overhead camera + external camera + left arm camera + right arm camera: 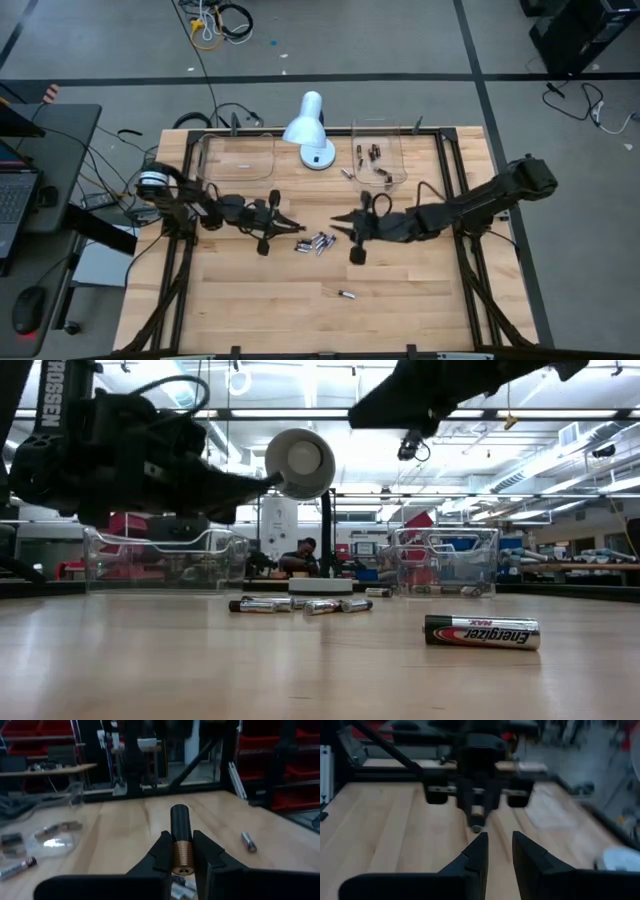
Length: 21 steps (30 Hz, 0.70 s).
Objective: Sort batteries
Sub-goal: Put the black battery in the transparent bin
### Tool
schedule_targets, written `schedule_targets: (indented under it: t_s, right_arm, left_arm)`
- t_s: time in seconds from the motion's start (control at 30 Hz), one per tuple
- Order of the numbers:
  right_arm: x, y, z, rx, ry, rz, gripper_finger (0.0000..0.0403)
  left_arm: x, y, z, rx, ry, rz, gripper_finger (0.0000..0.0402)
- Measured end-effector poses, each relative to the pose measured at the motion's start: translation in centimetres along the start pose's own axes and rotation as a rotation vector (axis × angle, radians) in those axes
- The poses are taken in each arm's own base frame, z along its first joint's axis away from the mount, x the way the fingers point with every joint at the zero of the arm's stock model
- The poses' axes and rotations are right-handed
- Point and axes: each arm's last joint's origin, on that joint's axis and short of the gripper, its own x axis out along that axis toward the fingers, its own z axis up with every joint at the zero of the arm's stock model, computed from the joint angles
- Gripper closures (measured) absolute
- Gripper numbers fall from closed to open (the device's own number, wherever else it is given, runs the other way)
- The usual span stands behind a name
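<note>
Currently the left gripper (182, 862) is clamped on a black-and-copper battery (180, 837), which stands out ahead of the fingertips with its copper band between the fingers. Directly opposite, the right gripper (499, 847) hovers with its fingers apart and nothing between them.

**Step in hand (judged):** hand the held battery to the right gripper.
1. Keep the grip firm; the battery is gripped near one end, so it may pivot if bumped.
2. Lift clear before moving sideways. A small pile of batteries (314, 243) lies on the table just ahead of the left gripper, between the two grippers.
3. Release only once the battery is between the right gripper's fingers.

**Edges and open room:**
- The left tray (237, 157) lies behind and beside the left gripper, near the table's far edge, and looks empty.
- The right tray (379, 160) holds several batteries and sits beyond the right gripper.
- A white lamp (307, 128) stands between the trays; route around its base.
- A lone battery (346, 294) lies well apart, toward the near edge, with bare wood around it.
</note>
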Motion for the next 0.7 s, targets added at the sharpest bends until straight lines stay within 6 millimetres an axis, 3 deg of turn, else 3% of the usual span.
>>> schedule_targets:
  t_s: [0.2,0.43,0.7]
  right_arm:
    - [2.9,2.2,-1.2,-0.093,-0.193,-0.043,0.0326]
    - [5.2,3.3,-2.6,-0.157,-0.393,-0.089,0.0297]
    - [6.8,3.6,-2.7,-0.148,-0.403,-0.107,0.0260]
  left_arm:
    - [0.4,-0.1,2.0,0.033,-0.099,-0.039,0.0368]
    - [1.7,-0.2,3.1,0.064,-0.160,-0.070,0.0368]
    - [2.6,-0.2,3.8,0.079,-0.196,-0.091,0.0368]
